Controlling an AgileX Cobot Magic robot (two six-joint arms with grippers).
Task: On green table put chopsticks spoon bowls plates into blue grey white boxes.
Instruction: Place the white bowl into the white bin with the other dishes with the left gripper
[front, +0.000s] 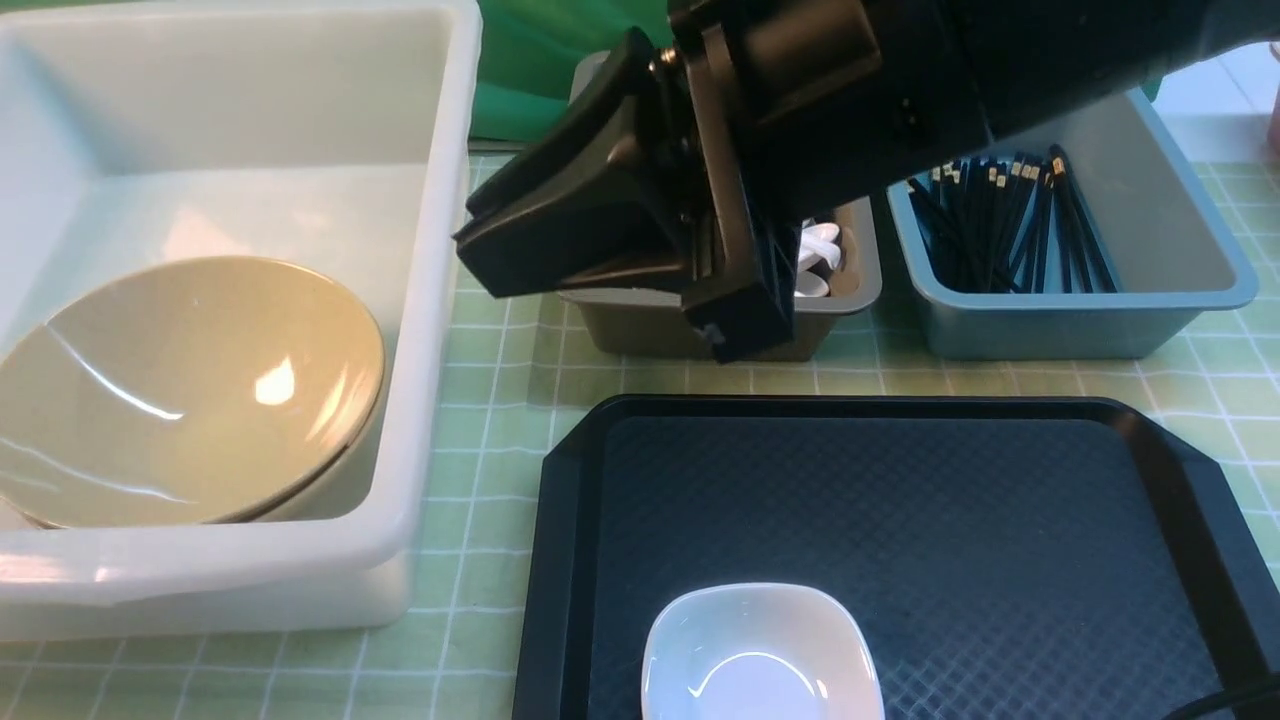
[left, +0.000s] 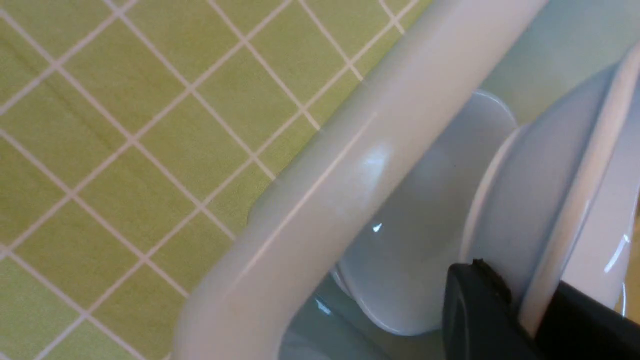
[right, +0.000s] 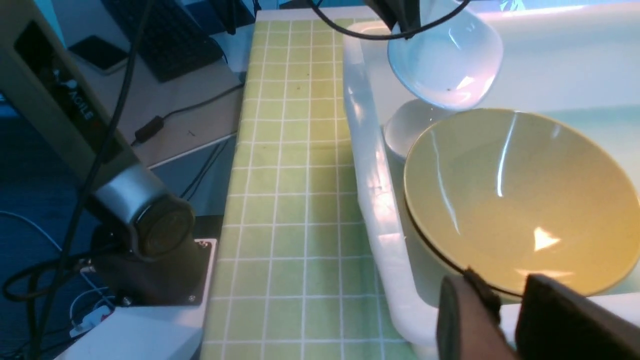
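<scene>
The left gripper is clamped on the rim of a white bowl, which hangs tilted from its jaws over the white tub (a second small dish lies in the tub below them). The right gripper has its jaws a little apart. The tan bowl rests in the tub well away from and below their tips, its rim showing in the gap; they do not touch it. The tub stands on the green table.
</scene>
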